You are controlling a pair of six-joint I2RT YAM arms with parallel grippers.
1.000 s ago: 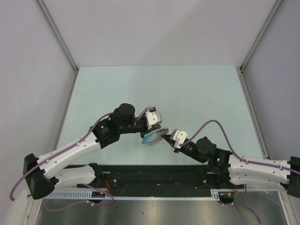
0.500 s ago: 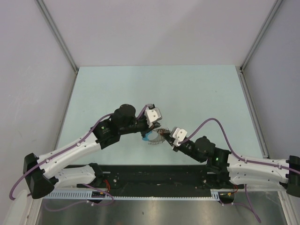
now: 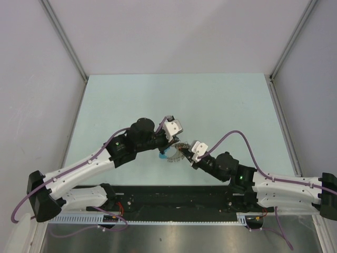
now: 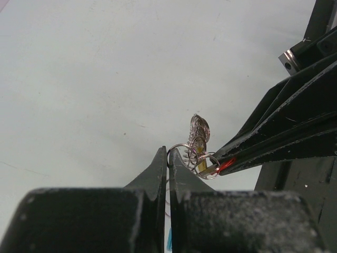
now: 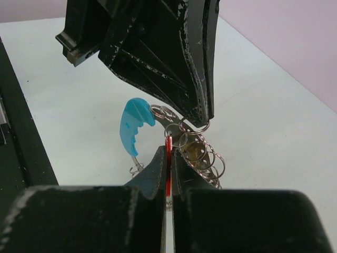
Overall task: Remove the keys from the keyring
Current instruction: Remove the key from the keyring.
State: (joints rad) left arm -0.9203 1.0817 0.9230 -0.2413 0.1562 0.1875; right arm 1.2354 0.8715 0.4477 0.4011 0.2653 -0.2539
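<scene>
The keyring is a bunch of silvery rings with a blue arc, held well above the table between both grippers. My left gripper is shut on one silvery ring, with its tips pinching the wire. My right gripper is shut on the red-headed key, edge-on between its fingertips. The key still hangs on a small ring of the bunch. The blue arc hangs to the left of the rings. The left fingers come in from above.
The pale green table stretches away behind the grippers, with grey walls around it. A black rail runs along the near edge by the arm bases. The two grippers nearly touch each other, tip to tip.
Both grippers have stayed at about the same height, still holding the bunch. The right gripper has come closer to the left one. The blue arc now shows less.
</scene>
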